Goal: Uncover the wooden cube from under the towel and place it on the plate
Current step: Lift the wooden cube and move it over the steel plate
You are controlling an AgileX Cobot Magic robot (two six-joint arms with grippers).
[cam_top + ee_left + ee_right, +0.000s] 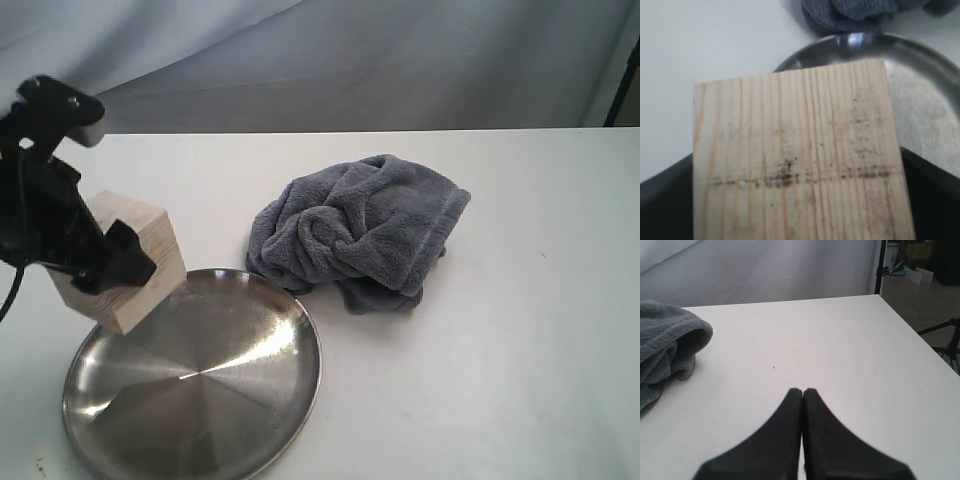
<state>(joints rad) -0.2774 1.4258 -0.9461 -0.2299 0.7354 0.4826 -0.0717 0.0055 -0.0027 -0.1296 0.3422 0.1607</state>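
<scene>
so, plate (230, 400) sits lower left of the exterior frame, with the towel (360, 230) bunched mid-frame just past its rim. wooden cube (155, 285) is uncovered, tilted, hanging over the plate's upper-left edge, clamped in the left gripper (108, 262). right gripper (802, 407) is pinched closed on nothing. i'd carry it toward the plate's middle, level it, lower till it touches, then let go.

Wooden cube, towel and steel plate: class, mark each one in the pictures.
wooden cube (130, 213), exterior view, its top face.
towel (365, 225), exterior view, middle of its bunched folds.
steel plate (230, 400), exterior view, bare brushed floor.
</scene>
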